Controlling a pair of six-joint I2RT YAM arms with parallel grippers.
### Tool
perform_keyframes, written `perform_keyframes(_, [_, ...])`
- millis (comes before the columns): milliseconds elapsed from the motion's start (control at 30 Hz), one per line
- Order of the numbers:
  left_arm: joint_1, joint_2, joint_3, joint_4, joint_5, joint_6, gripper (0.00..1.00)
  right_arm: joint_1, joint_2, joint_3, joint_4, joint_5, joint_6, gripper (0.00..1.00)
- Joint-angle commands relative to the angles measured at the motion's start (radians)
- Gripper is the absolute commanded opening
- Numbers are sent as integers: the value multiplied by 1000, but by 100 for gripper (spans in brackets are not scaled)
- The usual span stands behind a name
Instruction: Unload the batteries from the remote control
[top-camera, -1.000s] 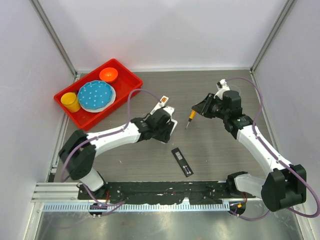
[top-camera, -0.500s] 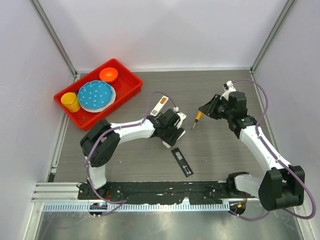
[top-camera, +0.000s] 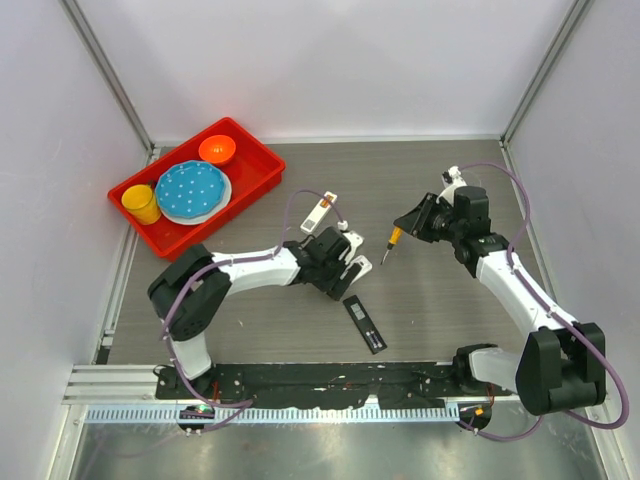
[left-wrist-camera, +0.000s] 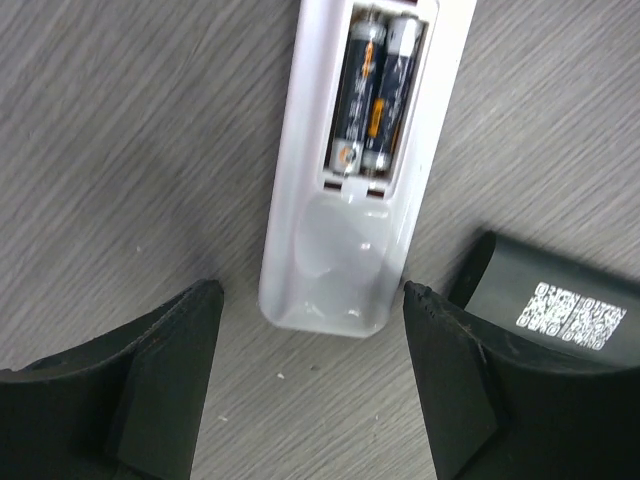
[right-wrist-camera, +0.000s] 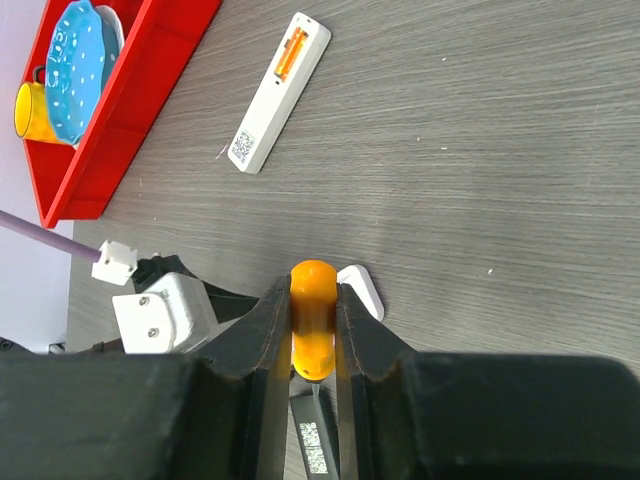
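The two batteries lie side by side in the uncovered bay of the white remote control. Their long axes run with the remote's, pointing away from the left gripper and leaning slightly right in its wrist view. That claw is spread wide and holds nothing, with one finger either side of the remote's near end. The right gripper is clamped on the orange-handled screwdriver. We judge the batteries light, rigid and slick (spring-seated, probably), best levered up at one end, then pinched across the middle.
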Motion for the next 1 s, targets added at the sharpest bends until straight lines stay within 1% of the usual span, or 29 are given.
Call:
perform_keyframes(0, [1, -56, -95, 60, -7, -38, 75, -3, 5, -3, 75, -33, 10, 1])
perform_keyframes(167, [1, -38, -118, 97, -1, -46, 72, -3, 10, -4, 85, -36, 13, 1])
perform_keyframes(367, [1, 2, -75, 117, 30, -5, 64, -3, 19, -13, 101, -36, 16, 1])
perform_keyframes(400, [-1, 10, -52, 112, 68, 1, 62, -5, 22, -15, 104, -37, 18, 1])
perform_keyframes(467, [-1, 34, -23, 98, 100, 23, 56, -3, 22, -18, 110, -34, 19, 1])
perform_keyframes(500, [-1, 40, 5, 91, 127, 27, 55, -3, 25, -18, 110, -36, 18, 1])
perform_keyframes(533, [1, 47, 17, 88, 140, 32, 51, -3, 25, -18, 110, -33, 18, 1])
perform_keyframes(567, [1, 53, 29, 83, 151, 40, 50, -3, 25, -18, 108, -31, 18, 1])
perform_keyframes(767, [-1, 79, 117, 60, 178, 46, 50, -3, 31, -24, 112, -23, 21, 1])
perform_keyframes(867, [-2, 90, 125, 55, 165, 41, 50, -3, 43, -24, 113, -28, 26, 1])
perform_keyframes(967, [-8, 93, 109, 51, 137, 41, 56, -3, 45, -21, 113, -28, 26, 1])
